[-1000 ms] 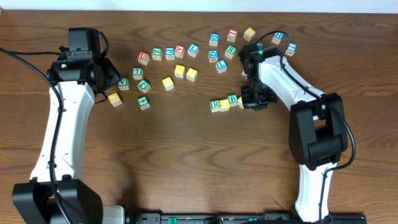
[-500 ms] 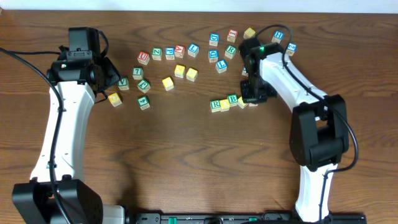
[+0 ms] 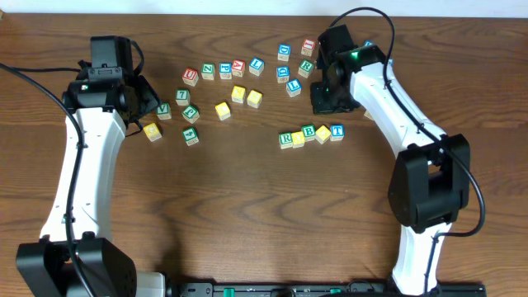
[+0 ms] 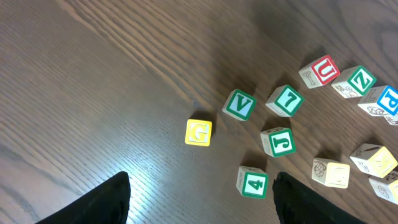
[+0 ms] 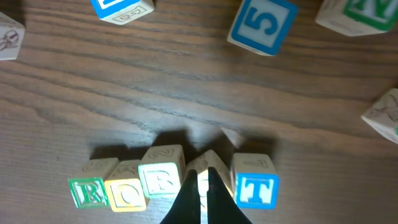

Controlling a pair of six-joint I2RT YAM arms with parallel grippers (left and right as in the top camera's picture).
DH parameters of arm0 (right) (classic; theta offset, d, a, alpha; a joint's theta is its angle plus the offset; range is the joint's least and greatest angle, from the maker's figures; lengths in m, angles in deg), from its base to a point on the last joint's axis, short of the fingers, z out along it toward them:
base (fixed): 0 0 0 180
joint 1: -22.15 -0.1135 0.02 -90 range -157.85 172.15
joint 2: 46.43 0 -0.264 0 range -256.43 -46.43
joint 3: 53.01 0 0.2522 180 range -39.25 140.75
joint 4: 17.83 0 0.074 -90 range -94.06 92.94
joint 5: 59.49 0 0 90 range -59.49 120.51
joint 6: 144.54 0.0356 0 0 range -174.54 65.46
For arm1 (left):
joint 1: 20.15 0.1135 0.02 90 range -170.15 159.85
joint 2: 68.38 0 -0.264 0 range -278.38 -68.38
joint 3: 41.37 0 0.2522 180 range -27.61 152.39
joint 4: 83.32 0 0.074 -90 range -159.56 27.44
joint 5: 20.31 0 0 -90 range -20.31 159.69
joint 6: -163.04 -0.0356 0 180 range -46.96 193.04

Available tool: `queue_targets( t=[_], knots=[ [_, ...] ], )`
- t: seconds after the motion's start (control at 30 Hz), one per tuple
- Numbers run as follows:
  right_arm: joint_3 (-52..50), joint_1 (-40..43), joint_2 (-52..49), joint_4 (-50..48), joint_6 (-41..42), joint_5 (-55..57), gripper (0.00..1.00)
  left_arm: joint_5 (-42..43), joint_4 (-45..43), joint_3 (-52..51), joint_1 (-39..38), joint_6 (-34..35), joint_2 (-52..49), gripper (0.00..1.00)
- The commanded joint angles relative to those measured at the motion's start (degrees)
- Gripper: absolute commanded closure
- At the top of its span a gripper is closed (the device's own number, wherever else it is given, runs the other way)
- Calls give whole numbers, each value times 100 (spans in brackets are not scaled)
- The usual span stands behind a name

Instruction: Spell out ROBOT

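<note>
Five small wooden letter cubes side by side, right of centre on the brown wooden table (image 3: 247,206).
Green R cube (image 3: 285,139), yellow O cube (image 3: 298,139), green B cube (image 3: 308,131), plain-looking yellow cube (image 3: 322,134), blue T cube (image 3: 337,131). The right gripper (image 5: 204,180), pinched closed and empty, hangs just far of them. The left gripper (image 4: 202,183) gapes wide, empty, far left.

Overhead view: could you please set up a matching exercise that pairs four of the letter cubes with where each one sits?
Cubes:
1. green B cube
2. blue T cube
3. yellow G cube
4. red U cube

Places:
a. left end of the upper line of cubes
b. middle of the five-cube row
c. left-most cube of all
d. right end of that row

Pairs: 1-b, 2-d, 3-c, 4-a.
</note>
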Motion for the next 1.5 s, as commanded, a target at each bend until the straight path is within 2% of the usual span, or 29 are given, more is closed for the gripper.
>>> queue_targets(
  t=[0.0,1.47],
  knots=[
    [37,-70,-251,-35,68,-87,99,-68,-2,-46,13,-13,-55,28],
    [-791,-31,-289,-625,192,96,99,-68,2,-46,13,-13,-55,27]
  ],
)
